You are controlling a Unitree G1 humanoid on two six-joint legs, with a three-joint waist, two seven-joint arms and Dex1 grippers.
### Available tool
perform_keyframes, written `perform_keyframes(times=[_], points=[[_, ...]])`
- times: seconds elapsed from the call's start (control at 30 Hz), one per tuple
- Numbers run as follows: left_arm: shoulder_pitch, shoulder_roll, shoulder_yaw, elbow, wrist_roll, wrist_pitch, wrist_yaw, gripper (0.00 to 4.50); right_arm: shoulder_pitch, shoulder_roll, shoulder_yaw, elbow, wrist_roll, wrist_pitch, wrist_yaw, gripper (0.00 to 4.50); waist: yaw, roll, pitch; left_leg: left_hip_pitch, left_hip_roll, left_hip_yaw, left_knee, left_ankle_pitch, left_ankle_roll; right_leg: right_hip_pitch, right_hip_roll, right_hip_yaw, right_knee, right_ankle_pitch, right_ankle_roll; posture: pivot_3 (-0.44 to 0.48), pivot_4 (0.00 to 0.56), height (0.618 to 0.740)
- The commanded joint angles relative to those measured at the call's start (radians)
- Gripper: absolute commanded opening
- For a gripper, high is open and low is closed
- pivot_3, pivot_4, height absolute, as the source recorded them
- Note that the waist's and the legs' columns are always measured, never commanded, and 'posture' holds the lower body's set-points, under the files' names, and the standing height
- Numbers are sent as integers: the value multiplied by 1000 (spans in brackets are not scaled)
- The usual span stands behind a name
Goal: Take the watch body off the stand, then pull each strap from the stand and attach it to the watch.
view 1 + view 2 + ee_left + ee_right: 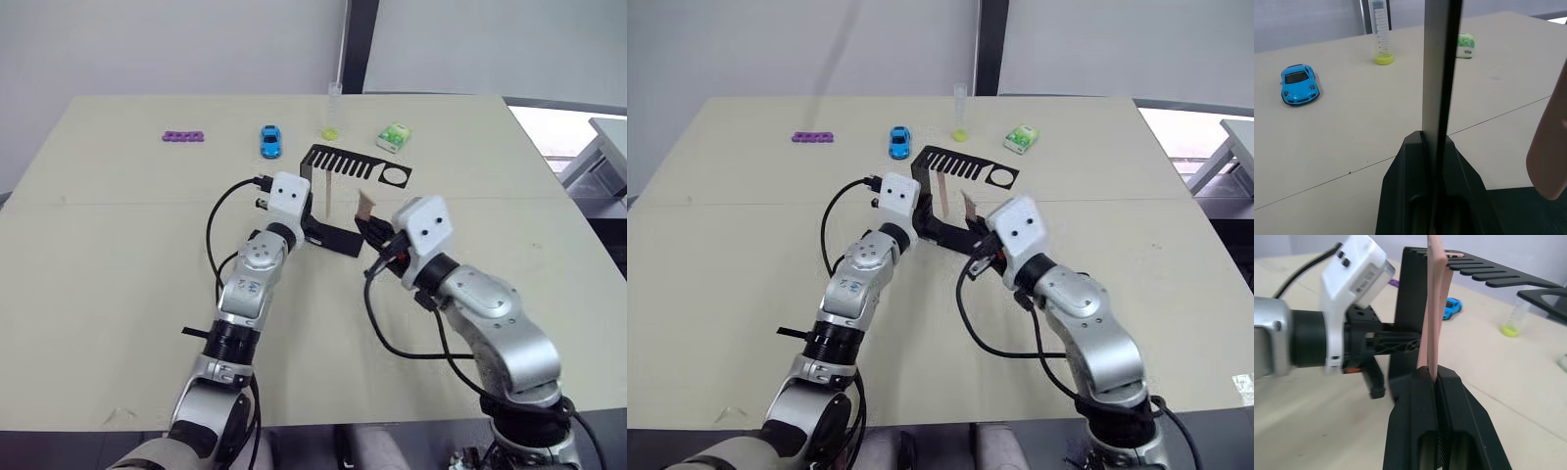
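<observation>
Right gripper (1436, 377) is pinched flat on a pink strap (1434, 308), already free of the stand (338, 171). Left gripper (1436, 147) clamps the stand's upright, apparently bracing it. Another strap (331, 196) hangs from the comb arm, at ten o'clock from the held one.

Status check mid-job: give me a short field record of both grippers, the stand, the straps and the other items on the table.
left gripper: shut on the stand's upright
right gripper: shut on a pink strap
stand: upright on table, ring end toward green box
other strap: hanging from the comb arm
watch body: cannot tell where it is
other items: blue toy car, tube, green box, purple piece
</observation>
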Motion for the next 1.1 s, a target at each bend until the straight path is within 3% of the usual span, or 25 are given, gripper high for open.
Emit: perform_keyframes(times=[0.03, 0.43, 0.6, 0.77, 0.8, 0.97, 1.03, 1.1], points=[[-26, 17, -9, -83, 6, 32, -17, 0, 15, -41, -63, -49, 95, 40, 53, 35, -1, 0, 0, 0, 0, 0, 0, 0, 0, 0, 0, 0, 0, 0, 0, 0, 150, 740], [-10, 45, -14, -88, 15, 80, -26, 0, 23, -60, -62, -27, 137, 49, 24, 35, -1, 0, 0, 0, 0, 0, 0, 0, 0, 0, 0, 0, 0, 0, 0, 0, 150, 740], [8, 84, 22, -156, -34, 114, -86, 1733, 28, -71, -79, -24, 153, 48, 35, 0, -1, 0, 0, 0, 0, 0, 0, 0, 0, 0, 0, 0, 0, 0, 0, 0, 150, 740], [87, 186, 78, -260, -116, 178, -201, 4199, 33, -93, -101, -18, 184, 41, 49, 0, -4, 0, 0, 0, 0, 0, 0, 0, 0, 0, 0, 0, 0, 0, 0, 0, 150, 740], [111, 218, 97, -279, -148, 181, -247, 4416, 34, -96, -108, -15, 197, 41, 53, 0, -4, 0, 0, 1, 0, 0, 0, 0, 0, 0, 0, 0, 0, 0, 0, 0, 150, 740], [193, 379, 203, -306, -394, 254, -549, 4416, 29, -92, -162, 15, 316, 62, 91, 0, -4, 0, 0, 1, 0, -1, 0, 0, 0, 0, 0, 0, 0, 0, 0, 0, 150, 740], [228, 467, 193, -327, -472, 228, -730, 4416, 20, -93, -186, 40, 382, 78, 113, 0, -5, 0, 0, 1, 0, -1, 0, 0, -1, 0, 0, 0, 0, 0, 0, 0, 150, 740], [239, 512, 182, -331, -512, 184, -830, 4416, 11, -105, -198, 60, 433, 90, 137, 0, -4, 0, 0, 1, 0, -1, 0, 0, -1, 0, 0, -1, -1, 0, 0, 0, 150, 740]])
